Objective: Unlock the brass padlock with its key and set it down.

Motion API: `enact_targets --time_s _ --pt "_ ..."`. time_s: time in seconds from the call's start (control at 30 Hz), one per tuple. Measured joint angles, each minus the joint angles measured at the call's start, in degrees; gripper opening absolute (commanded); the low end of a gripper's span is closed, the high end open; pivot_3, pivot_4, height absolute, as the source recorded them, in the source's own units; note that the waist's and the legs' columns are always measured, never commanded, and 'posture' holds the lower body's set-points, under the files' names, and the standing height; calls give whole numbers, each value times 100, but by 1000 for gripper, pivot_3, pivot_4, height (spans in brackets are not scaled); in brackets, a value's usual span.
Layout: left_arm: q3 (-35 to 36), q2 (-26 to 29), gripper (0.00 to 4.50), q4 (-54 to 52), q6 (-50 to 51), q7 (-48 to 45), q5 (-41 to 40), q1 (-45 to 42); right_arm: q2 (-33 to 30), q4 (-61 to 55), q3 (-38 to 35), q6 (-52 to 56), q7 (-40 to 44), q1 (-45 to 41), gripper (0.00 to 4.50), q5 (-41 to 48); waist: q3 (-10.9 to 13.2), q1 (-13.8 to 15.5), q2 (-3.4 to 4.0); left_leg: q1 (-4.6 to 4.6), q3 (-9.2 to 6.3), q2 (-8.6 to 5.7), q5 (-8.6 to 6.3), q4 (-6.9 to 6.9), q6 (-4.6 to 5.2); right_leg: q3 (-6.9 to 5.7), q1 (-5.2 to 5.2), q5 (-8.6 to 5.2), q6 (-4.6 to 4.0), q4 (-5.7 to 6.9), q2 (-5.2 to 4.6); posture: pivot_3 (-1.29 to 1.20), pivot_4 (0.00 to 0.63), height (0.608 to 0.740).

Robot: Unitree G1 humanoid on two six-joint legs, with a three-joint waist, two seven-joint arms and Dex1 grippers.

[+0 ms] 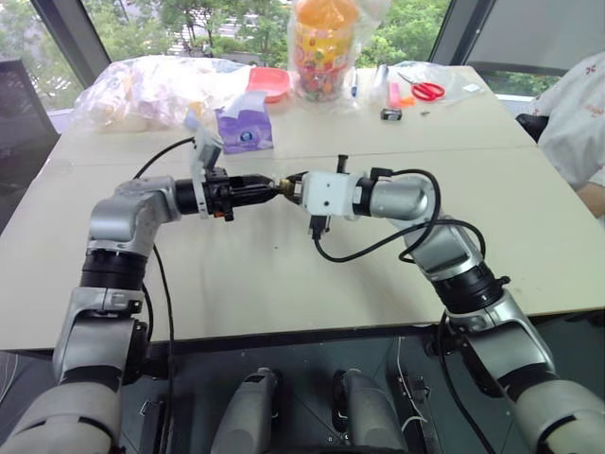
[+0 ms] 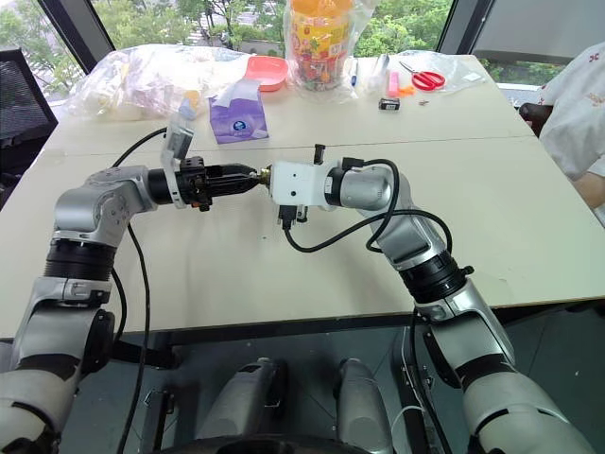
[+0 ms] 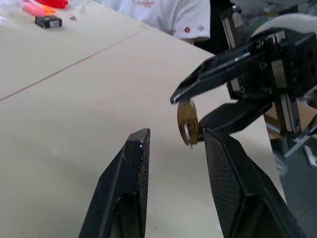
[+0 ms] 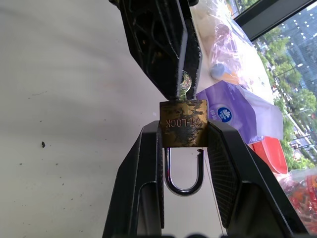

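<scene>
Brass padlock (image 4: 183, 130) stamped "LOCK" in right claw (image 4: 184, 144)

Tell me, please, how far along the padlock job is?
Apparently done: in the right wrist view the shackle looks sprung, one leg ending free below the brass padlock. In hand: the right claw clamps the lock body above the table, and the left claw stands open by the key. Left: setting the lock down.

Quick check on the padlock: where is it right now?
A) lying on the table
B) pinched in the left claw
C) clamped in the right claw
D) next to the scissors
C: the brass padlock sits squeezed between the right claw fingers, shackle toward the wrist.
</scene>
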Motion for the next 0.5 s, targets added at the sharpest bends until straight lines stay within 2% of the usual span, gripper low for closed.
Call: enact_targets --time_s 0.27,0.37,0.43,0.5 --pt "-7 -204 1699 192 -26 20 25 -77 44 -6 20 0 -1 -1 712 -15 0 -3 0 0 0 0 0 -1 0 0 0 0 0 0 0 0 150 740" --pt "-13 -284 906 312 -31 -11 50 -155 49 -10 21 8 -3 0 712 -22 0 8 0 0 0 0 0 0 0 0 0 0 0 0 0 0 150 740" --pt "-20 -356 38 350 -29 -78 50 -190 41 -17 20 19 -35 0 712 -60 0 6 0 0 1 -2 0 0 0 0 1 0 0 -1 -1 0 150 740" --pt "-15 -371 38 362 -30 -92 49 -191 29 -39 26 32 -36 0 712 -76 0 -3 0 0 1 -1 0 0 0 0 -1 0 0 0 -1 0 150 740"
